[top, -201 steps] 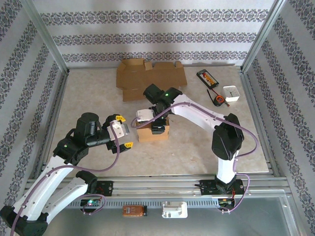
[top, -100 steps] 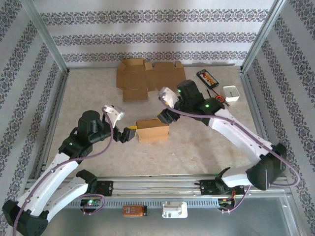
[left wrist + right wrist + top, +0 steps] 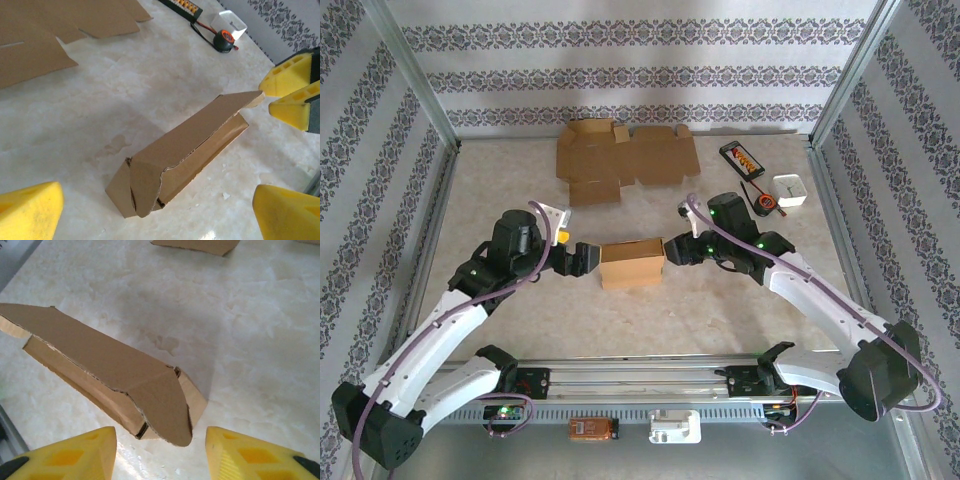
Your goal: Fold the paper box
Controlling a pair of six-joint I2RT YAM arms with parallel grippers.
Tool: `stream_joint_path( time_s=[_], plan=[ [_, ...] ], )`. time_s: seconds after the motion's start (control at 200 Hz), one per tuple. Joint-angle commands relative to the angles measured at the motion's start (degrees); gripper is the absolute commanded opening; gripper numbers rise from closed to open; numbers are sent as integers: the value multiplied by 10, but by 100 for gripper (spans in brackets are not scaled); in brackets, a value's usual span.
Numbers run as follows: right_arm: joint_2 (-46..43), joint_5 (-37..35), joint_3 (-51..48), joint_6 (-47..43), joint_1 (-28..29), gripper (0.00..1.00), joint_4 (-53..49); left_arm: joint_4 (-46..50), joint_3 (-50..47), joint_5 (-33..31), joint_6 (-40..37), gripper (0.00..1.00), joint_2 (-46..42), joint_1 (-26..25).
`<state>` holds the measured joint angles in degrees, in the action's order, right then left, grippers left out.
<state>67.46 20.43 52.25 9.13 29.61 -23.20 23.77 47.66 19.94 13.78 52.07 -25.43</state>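
so the paper box (image 3: 632,262) is sitting roughly in the middle of the marbled table (image 3: 720,310), folded up into a low brick shape, long side running left to right; from the wrist cams the top panel isn't lying flush (there's a visible gap along one long edge, and the end flaps bow out a little)

the left gripper (image 3: 575,250) is just off the box's left end, jaws spread wide and holding nothing; on its own cam the yellow pads (image 3: 30,210) sit at the two bottom corners, with the box's end between them but not touching either

the right gripper (image 3: 672,250) mirrors it at the box's right end; its jaws are parted too, though less widely, and not clamped on anything; its yellow fingertips (image 3: 65,452) flank the rounded end flap with bare table either side

so both tools are hanging loose at opposite ends, and the box rests on the table on its own

far side of the table: flat unfolded cardboard sheets (image 3: 620,160) by the back wall; to the far right, a black strip with orange bits (image 3: 741,157), a small round black-and-orange thing (image 3: 765,205) and a little white box (image 3: 790,190), all well apart from the folded one
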Motion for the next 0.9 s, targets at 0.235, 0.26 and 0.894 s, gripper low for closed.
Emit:
stream_joint_path(
  time_s=[0.235, 0.26, 0.894],
  plan=[
    [18, -9, -7, -13, 11, 34, 32, 45, 22, 10, -15, 87, 14, -16],
    [19, -10, -7, -15, 13, 33, 32, 41, 19, 12, -10, 86, 15, -18],
    [35, -88, 20, -3, 70, 8, 15, -9, -23, -81, 87, 46, 54, -39]
  ],
)
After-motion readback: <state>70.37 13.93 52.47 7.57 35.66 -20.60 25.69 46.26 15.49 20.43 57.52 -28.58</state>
